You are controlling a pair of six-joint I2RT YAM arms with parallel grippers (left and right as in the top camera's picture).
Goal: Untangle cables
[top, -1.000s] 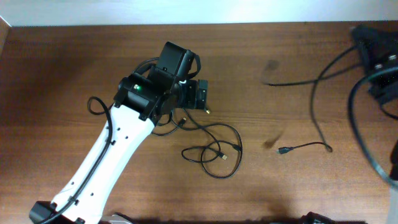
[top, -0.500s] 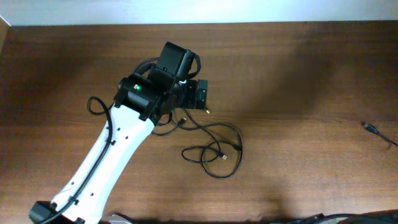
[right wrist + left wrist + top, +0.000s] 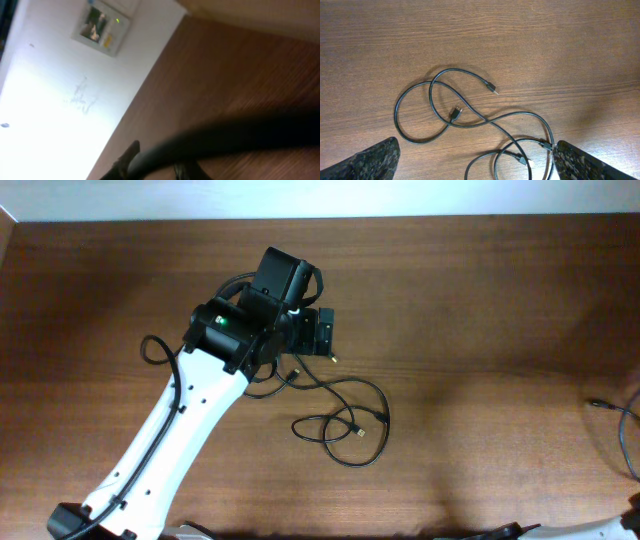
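A tangle of thin black cables [image 3: 345, 420] lies on the wooden table just right of centre, in loops with small plug ends. My left gripper [image 3: 320, 333] hovers above the tangle's upper left part. In the left wrist view the cables [image 3: 470, 120] lie between and beyond the wide-open, empty jaws [image 3: 475, 167]. Another thin black cable [image 3: 612, 420] lies at the table's right edge, its plug end pointing left. The right wrist view is blurred: a dark cord [image 3: 225, 137] crosses close to the camera. My right gripper is outside the overhead view.
The wooden table [image 3: 480, 300] meets a white wall along its far edge. A thicker black wire [image 3: 160, 352] loops off the left arm. The right wrist view shows a white wall with a small panel [image 3: 102, 27].
My right arm has swung out of the overhead view to the right. The cable that lay at centre right went with it and now shows only at the right edge. The left arm has not moved.
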